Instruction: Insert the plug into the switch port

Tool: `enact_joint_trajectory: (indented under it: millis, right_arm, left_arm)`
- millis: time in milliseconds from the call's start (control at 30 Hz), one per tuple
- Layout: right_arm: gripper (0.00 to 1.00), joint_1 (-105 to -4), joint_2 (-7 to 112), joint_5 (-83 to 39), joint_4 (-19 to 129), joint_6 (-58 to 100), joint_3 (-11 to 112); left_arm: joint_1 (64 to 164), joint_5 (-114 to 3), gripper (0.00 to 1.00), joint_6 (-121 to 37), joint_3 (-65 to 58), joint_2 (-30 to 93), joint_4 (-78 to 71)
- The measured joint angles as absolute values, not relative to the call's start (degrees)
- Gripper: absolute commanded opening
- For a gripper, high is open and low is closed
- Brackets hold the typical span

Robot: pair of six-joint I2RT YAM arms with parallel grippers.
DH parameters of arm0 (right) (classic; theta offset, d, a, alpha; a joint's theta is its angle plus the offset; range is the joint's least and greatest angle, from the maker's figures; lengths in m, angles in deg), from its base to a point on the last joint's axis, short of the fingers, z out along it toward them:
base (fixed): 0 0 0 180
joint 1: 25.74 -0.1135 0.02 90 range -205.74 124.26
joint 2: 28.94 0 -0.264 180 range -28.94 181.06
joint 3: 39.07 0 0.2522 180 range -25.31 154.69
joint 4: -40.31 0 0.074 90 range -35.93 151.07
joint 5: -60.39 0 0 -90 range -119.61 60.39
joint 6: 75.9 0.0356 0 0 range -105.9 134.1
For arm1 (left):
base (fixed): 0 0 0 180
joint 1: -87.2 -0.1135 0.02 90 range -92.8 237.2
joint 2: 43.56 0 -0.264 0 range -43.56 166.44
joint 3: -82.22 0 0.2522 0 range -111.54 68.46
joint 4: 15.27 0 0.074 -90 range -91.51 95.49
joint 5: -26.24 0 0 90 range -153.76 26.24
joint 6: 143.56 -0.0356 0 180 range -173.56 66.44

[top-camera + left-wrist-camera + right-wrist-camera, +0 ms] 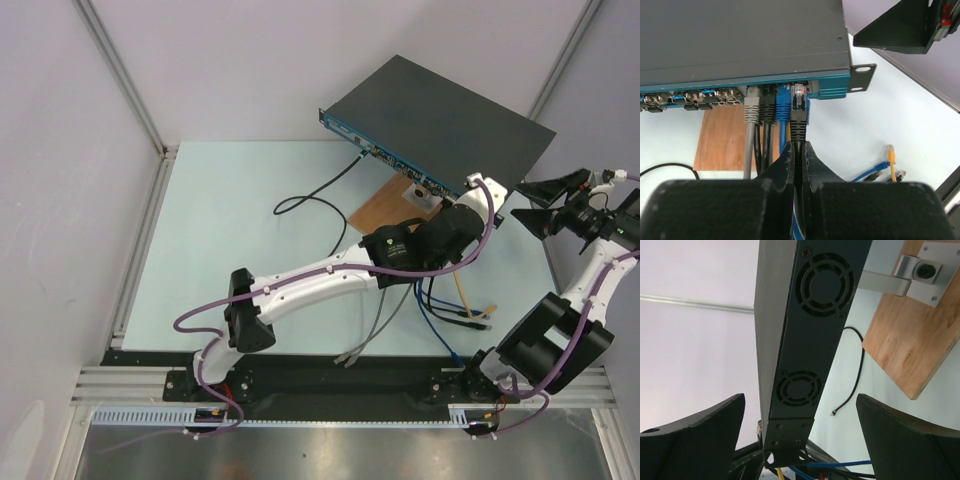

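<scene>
The switch (pixel 440 120) is a flat black box with a blue front, at the back right of the table. In the left wrist view its blue front (pixel 832 87) holds grey, black and blue plugs side by side. My left gripper (pixel 799 146) is shut on a black cable just behind its plug (pixel 798 107). The plug's clear tip is at the mouth of the rightmost port; I cannot tell how deep it sits. My right gripper (pixel 532 203) is open and empty beside the switch's right end. Its wrist view shows the vented side (pixel 810 340) between its fingers (pixel 700 435).
A brown wooden board (pixel 385 205) with a metal bracket (pixel 920 272) lies under the switch's front. Loose blue, yellow and grey cables (pixel 440 300) trail toward the arm bases. A black cable (pixel 310 195) curls on the mat. Loose yellow and blue plugs (pixel 891 152) lie right of my left gripper.
</scene>
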State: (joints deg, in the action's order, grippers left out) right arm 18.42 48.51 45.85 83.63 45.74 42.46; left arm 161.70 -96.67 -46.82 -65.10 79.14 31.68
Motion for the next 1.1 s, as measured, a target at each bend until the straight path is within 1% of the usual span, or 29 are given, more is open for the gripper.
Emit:
enact_joint_trajectory:
  millis: [133,267,333,367,433,467,533,567,633,667,733,767,833,867,967,1100]
  right_arm:
    - [0.95,15.97,48.4,45.77,76.9,50.19,40.25]
    - [0.87,13.94,48.4,45.29,73.07,52.53,38.96]
    - [0.81,12.91,48.35,44.83,71.19,53.58,38.37]
    - [0.75,12.43,48.29,44.63,70.17,54.44,38.0]
    - [0.68,11.47,48.07,44.28,68.2,55.72,37.12]
    - [0.61,11.03,47.83,44.11,66.91,56.6,36.49]
    - [0.53,10.36,47.22,44.22,64.88,58.65,35.55]
    - [0.44,10.22,46.67,43.78,64.05,59.72,35.22]
    - [0.37,10.07,45.97,42.82,63.33,62.15,34.24]
    - [0.29,10.03,45.82,42.82,62.76,62.74,33.82]
    - [0.23,10.01,45.36,42.49,61.9,63.42,33.39]
    - [0.17,9.94,45.12,42.2,61.77,63.55,33.28]
    - [0.12,9.9,44.53,41.64,61.58,63.77,32.8]
    - [0.07,9.85,44.35,41.48,61.53,63.79,32.69]
    - [0.0,9.81,44.11,41.09,61.66,63.72,32.67]
    - [0.0,9.72,43.76,40.67,62.15,63.46,32.64]
  left_arm:
    - [161.11,-96.63,0.01,-46.3,-65.19,79.29,31.73]
    - [160.76,-96.1,0.0,-45.66,-65.65,79.75,31.79]
    - [160.65,-95.66,0.0,-45.29,-65.84,79.93,31.94]
    - [160.59,-95.27,0.0,-44.96,-65.84,79.97,32.21]
    - [160.43,-94.75,0.0,-44.46,-65.84,80.03,32.43]
    - [160.37,-94.48,0.0,-44.29,-65.84,80.06,32.53]
    - [160.24,-94.07,0.0,-43.87,-65.84,80.06,32.67]
    - [160.15,-93.79,0.0,-43.48,-65.84,80.06,32.77]
    - [160.0,-93.28,0.0,-43.02,-65.84,80.06,33.06]
    - [159.93,-93.06,0.0,-42.91,-65.84,80.06,33.26]
    - [159.84,-92.89,0.0,-42.54,-65.84,80.06,33.5]
    - [159.8,-92.82,0.0,-42.38,-65.84,80.06,33.58]
    - [159.71,-92.54,0.01,-41.92,-65.84,80.06,33.74]
    - [159.69,-92.52,0.0,-41.77,-65.84,80.06,33.78]
    - [159.6,-92.45,0.0,-41.42,-65.84,80.06,33.8]
    - [159.54,-92.52,0.0,-41.07,-65.84,80.06,33.78]
